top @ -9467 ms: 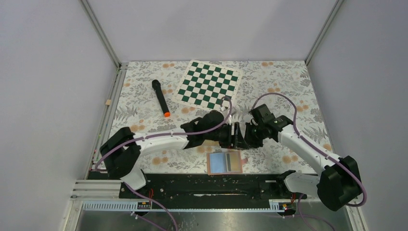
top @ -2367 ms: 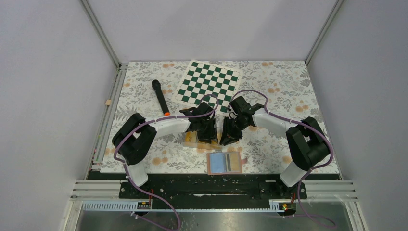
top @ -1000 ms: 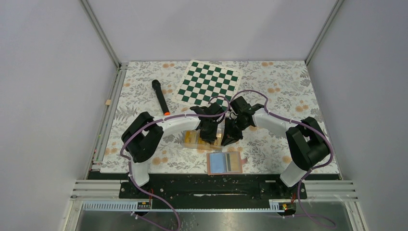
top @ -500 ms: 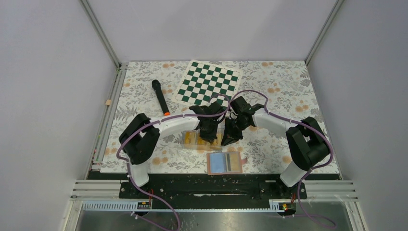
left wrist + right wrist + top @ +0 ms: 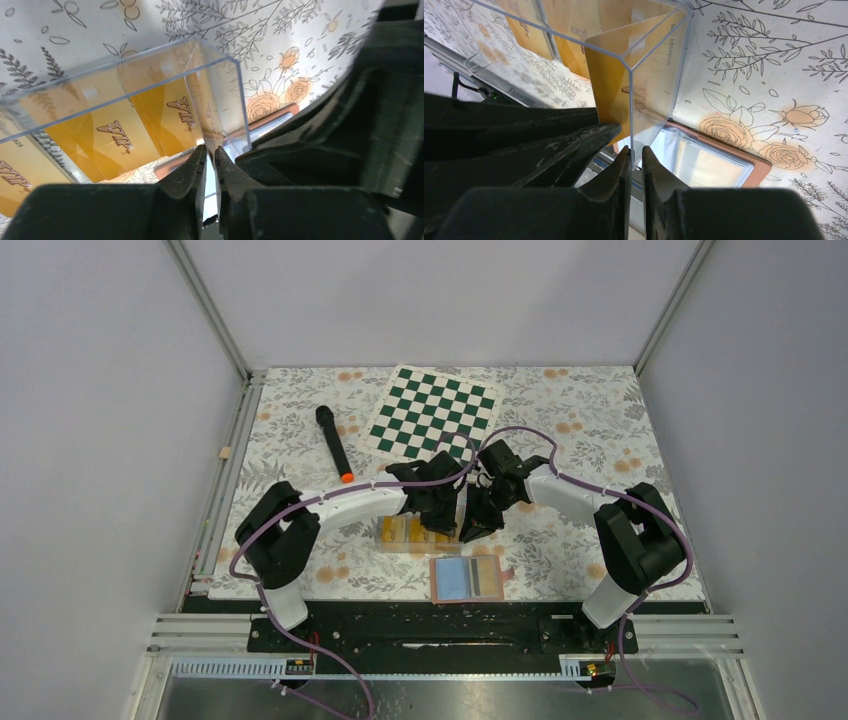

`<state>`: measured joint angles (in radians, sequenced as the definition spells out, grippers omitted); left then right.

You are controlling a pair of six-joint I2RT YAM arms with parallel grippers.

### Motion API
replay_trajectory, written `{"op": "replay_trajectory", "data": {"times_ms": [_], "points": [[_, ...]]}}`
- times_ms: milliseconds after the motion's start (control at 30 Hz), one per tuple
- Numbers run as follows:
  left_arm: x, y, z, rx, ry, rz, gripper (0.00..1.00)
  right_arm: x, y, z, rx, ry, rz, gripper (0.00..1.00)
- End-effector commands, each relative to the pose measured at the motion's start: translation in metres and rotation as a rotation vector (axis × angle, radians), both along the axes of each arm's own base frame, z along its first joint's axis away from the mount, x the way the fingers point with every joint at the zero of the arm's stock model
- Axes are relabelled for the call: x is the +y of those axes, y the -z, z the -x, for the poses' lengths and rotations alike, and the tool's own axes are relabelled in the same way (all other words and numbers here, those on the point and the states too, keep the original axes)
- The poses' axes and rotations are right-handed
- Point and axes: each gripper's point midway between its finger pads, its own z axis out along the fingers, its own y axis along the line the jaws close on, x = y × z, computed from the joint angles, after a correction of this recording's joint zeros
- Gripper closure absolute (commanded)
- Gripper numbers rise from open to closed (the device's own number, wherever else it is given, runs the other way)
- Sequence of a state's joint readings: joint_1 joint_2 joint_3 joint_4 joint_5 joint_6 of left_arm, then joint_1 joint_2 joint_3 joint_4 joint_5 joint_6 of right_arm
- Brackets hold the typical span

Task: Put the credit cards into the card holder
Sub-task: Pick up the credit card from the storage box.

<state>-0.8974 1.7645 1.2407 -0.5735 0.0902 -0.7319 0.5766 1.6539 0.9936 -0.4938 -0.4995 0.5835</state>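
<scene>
- The left gripper [image 5: 210,151] is closed to a thin slit on the end wall of the clear box [image 5: 405,532] and appears to pinch it. This grip looks freshly retaken rather than settled.
- The right gripper [image 5: 636,150] is clamped on the box's upright corner edge, which runs straight down between its fingers. Its pose matches the views of the last two seconds.
- In the last half second the left arm [image 5: 345,505] has swung its elbow outward and toward the near edge. The box has shifted slightly with it and now lies squarer to that edge.
- In the earliest view the two grippers met higher and further to the right, with no box seen on the table [image 5: 600,440]. The box is now low, directly ahead of both sets of fingers.
- The credit cards [image 5: 117,135] are yellow with gold lettering. They stand inside the box, just beyond the left fingertips and behind the clear wall.
- The card holder [image 5: 467,580] lies open just beyond and below the right fingertips, close to the box but apart from it.
- Whether any card already sits in a pocket cannot be told.
- Judgement: the work so far is box handling only. The cards have yet to be freed and transferred, so the task is at an early stage.
</scene>
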Motion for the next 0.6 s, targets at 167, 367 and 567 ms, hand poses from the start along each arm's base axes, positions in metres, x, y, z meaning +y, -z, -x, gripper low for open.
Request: {"op": "replay_trajectory", "data": {"times_ms": [167,367,567], "points": [[-0.002,0.018,0.0,0.052,-0.052,0.04,1.0,0.009,-0.009,0.002,-0.02,-0.033,-0.051,0.84],[0.006,-0.021,-0.012,-0.044,-0.085,0.078,1.0,0.011,-0.034,-0.002,-0.094,-0.032,-0.092,0.63],[0.03,-0.087,-0.018,-0.212,-0.113,0.116,1.0,0.0,-0.08,-0.001,-0.237,-0.035,-0.121,0.35]]}}
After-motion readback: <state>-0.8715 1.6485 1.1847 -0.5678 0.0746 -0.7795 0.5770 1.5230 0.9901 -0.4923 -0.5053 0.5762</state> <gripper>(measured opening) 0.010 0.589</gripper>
